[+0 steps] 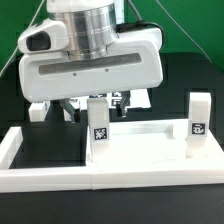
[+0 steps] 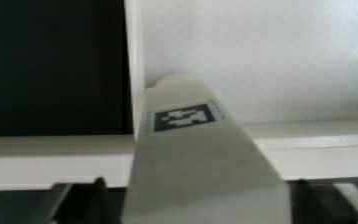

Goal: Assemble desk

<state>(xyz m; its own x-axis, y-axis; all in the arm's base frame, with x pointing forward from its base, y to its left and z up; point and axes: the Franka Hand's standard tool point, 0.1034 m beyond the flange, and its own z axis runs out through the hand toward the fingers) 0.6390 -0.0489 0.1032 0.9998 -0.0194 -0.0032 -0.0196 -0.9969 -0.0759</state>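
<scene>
The desk's white tabletop [image 1: 145,128] lies flat as a shallow tray with a raised rim. Two white square-post legs stand upright on it, each with a black-and-white tag. One leg [image 1: 99,132] is toward the exterior view's left, the other leg [image 1: 198,122] at the exterior view's right. My gripper [image 1: 100,102] hangs directly over the first leg, its large white body filling the upper part of that view. In the wrist view this leg [image 2: 197,150] rises between my two dark fingers [image 2: 78,200], which stand close on either side of it. The gripper [image 2: 202,205] is open, with a wide gap showing.
A long white border frame [image 1: 60,180] runs along the front and wraps round the tabletop's sides. Black table surface [image 2: 51,60] lies beside the white tabletop [image 2: 247,60]. More loose white parts [image 1: 40,108] sit behind, half hidden by my gripper.
</scene>
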